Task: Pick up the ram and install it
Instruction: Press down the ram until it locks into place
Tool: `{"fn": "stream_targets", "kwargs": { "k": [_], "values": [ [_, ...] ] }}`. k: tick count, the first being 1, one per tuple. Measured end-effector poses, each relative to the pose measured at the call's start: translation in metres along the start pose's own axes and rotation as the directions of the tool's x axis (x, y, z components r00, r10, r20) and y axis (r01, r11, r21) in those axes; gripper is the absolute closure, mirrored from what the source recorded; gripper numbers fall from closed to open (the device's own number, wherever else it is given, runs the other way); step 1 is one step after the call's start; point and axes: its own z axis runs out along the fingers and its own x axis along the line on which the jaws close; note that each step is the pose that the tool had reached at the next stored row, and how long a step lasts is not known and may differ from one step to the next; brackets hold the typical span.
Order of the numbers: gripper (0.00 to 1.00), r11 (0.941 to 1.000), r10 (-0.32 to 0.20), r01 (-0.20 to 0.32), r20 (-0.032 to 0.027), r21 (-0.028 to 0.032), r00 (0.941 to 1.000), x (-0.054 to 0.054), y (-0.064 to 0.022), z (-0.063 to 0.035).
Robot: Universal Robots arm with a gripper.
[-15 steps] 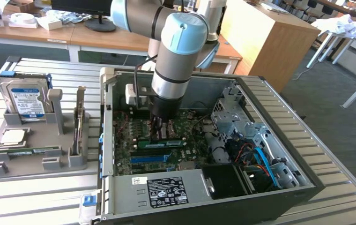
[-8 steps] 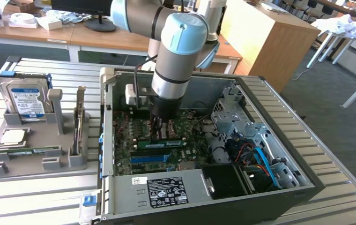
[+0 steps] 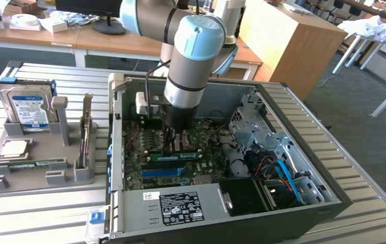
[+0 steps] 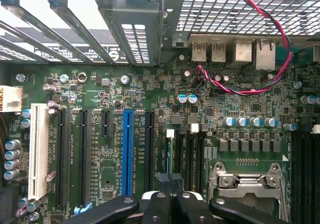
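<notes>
Gripper (image 3: 172, 145) (image 4: 170, 186): fingers pressed together, lowered into the open computer case, with the tips at the top edge of the ram (whether they actually touch it cannot be told).
Hard drive (image 3: 29, 109): blue-labelled, standing upright at the back of the grey tray, far on the exterior view's left.
Tray (image 3: 37, 181): grey holder on the slatted table, beside the case.
Processor chip (image 3: 13, 148): square and silver, lying flat in the tray in front of the hard drive.
Upright card (image 3: 86, 133): thin board standing on edge at the tray's side nearest the case.
Computer case (image 3: 308, 127): lying on its side with the panel off, right of the tray.
Motherboard (image 3: 133, 160) (image 4: 150, 89): green, on the case floor.
Ram (image 3: 177, 155) (image 4: 169, 156): green stick with a pale label, standing on edge in a motherboard slot directly under the gripper; in the wrist view it appears edge-on, as a thin line between the fingertips and a white clip.
Blue slot (image 3: 160, 173) (image 4: 127, 151): parallel to the ram, just beside it.
Processor socket (image 4: 247, 184): metal frame on the ram's other side.
</notes>
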Motion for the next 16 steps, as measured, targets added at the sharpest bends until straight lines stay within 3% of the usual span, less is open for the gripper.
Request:
{"fn": "stream_targets", "kwargs": {
  "k": [6, 8, 16],
  "values": [
    [0.90, 1.0000, 0.000, 0.000, 0.0024, 0.0018, 1.0000, 0.000, -0.0002, -0.0026],
    [0.90, 1.0000, 0.000, 0.000, 0.0001, 0.0000, 1.0000, 0.000, 0.0002, -0.0084],
    [0.90, 1.0000, 0.000, 0.000, 0.0001, -0.0003, 1.0000, -0.001, 0.0010, -0.0358]
  ]
}}
